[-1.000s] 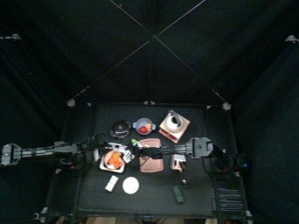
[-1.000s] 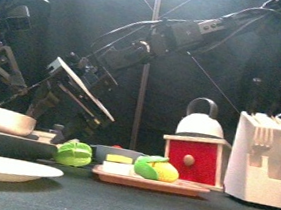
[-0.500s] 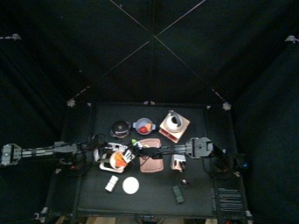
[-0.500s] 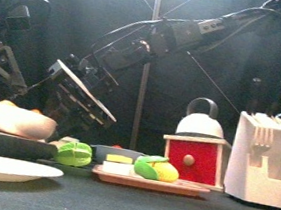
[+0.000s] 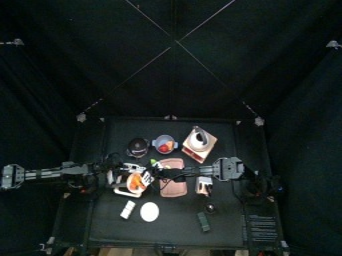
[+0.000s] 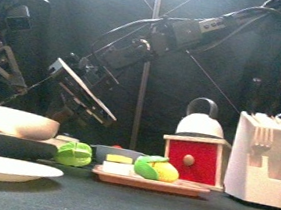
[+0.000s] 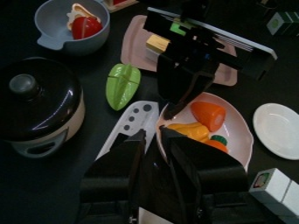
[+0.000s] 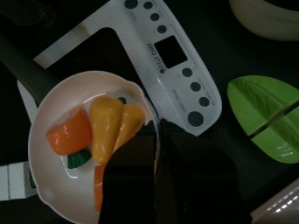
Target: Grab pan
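The pan (image 8: pixel 70 122) is white with a black handle and holds orange and yellow carrot pieces. It also shows in the top view (image 5: pixel 130 182), the front view (image 6: pixel 12 121) at the far left, and the left wrist view (image 7: pixel 228 131). My right gripper (image 8: pixel 158 175) reaches across from the right and is shut on the pan's rim, one jaw inside and one outside. It also shows in the left wrist view (image 7: pixel 177 87). My left gripper (image 7: pixel 163 153) is open at the pan's handle end, jaws either side of a dark bar.
A white toy cooktop (image 7: pixel 131 124) and a green pepper (image 7: pixel 122 83) lie beside the pan. A black pot (image 7: pixel 35 101), a grey bowl (image 7: pixel 47 31), a pink cutting board (image 7: pixel 138 31) and a white plate (image 7: pixel 278 118) surround it. A red house-shaped box (image 6: pixel 197 149) and a white knife block (image 6: pixel 267 159) stand to the right.
The pan shifted slightly right, rose and tilted half a second ago, and now sits lower and level again. Both arms stay at the pan.
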